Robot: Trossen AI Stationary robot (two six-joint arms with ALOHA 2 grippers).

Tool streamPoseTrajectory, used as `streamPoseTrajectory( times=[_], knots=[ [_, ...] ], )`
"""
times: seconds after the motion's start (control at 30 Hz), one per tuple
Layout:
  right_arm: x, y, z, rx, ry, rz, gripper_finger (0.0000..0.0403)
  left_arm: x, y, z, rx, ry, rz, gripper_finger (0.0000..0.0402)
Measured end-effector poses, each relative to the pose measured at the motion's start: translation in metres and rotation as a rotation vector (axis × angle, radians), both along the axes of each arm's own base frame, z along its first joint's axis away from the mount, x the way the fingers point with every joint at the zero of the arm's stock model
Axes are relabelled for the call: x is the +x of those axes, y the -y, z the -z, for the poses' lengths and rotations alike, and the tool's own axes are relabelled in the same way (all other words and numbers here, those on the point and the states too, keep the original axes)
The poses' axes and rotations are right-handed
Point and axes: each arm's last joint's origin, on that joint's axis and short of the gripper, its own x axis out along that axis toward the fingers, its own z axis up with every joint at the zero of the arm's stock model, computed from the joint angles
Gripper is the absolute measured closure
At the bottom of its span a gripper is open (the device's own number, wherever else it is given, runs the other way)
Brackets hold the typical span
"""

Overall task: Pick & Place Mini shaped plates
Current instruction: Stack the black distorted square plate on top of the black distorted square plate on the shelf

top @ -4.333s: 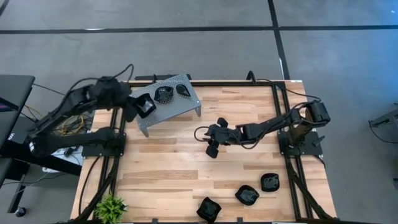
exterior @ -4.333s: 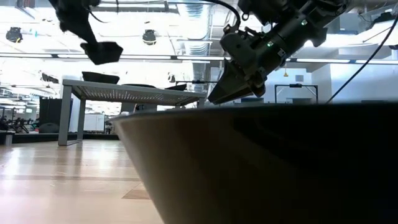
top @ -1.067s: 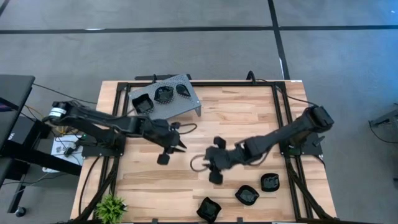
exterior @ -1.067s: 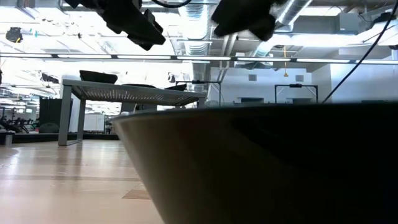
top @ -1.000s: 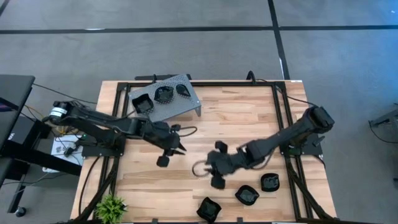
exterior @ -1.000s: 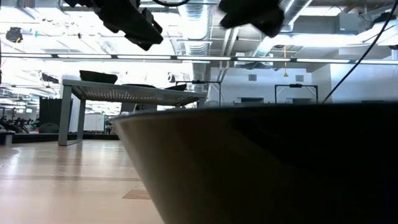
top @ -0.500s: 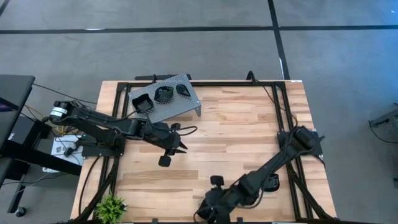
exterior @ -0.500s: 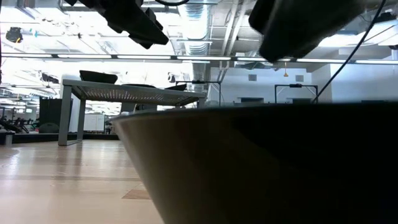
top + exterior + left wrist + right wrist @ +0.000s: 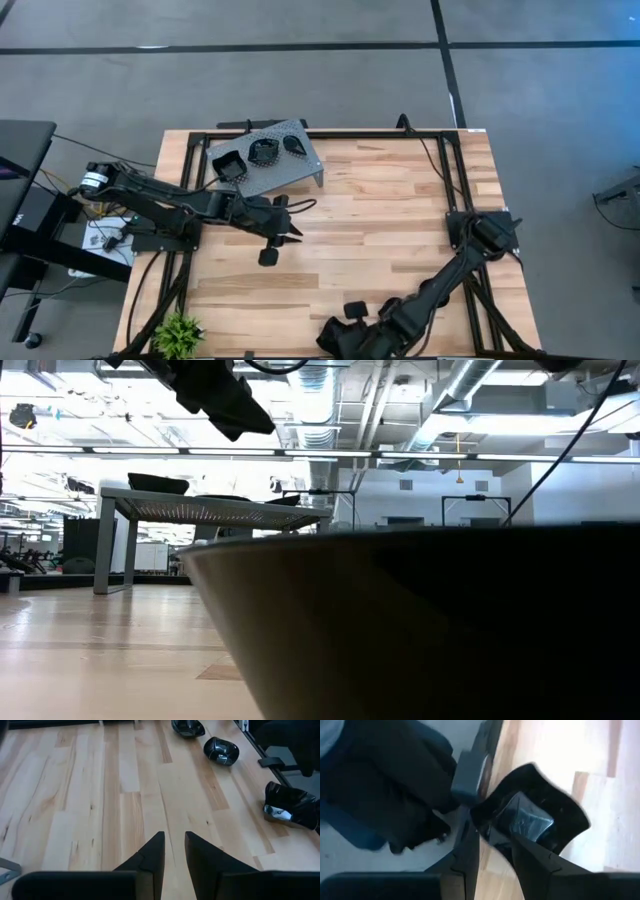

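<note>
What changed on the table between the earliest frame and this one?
The left hand let go of a square plate onto the grey tray and swung out over the table's middle. The right hand dropped from the centre to the front edge, over a black plate. The other two tray plates stayed put.

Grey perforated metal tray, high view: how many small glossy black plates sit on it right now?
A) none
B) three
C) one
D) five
B: the high view shows three small glossy black plates lying side by side on the grey perforated metal tray at the table's far left.
</note>
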Motion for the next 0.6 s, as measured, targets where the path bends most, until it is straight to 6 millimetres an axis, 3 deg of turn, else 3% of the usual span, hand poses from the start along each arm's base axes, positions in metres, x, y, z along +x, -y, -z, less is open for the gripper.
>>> streamPoseTrajectory(
  times=[0.23,0.6],
  knots=[
    [-0.012,-0.007,0.009,-0.128,0.036,-0.157,0.0294,0.000,0.000,-0.001,-0.002,0.007,0.001,0.0325],
    [0.004,0.004,0.037,-0.249,0.005,-0.201,0.0294,0.002,0.000,-0.003,-0.010,0.032,-0.002,0.0325]
  ],
)
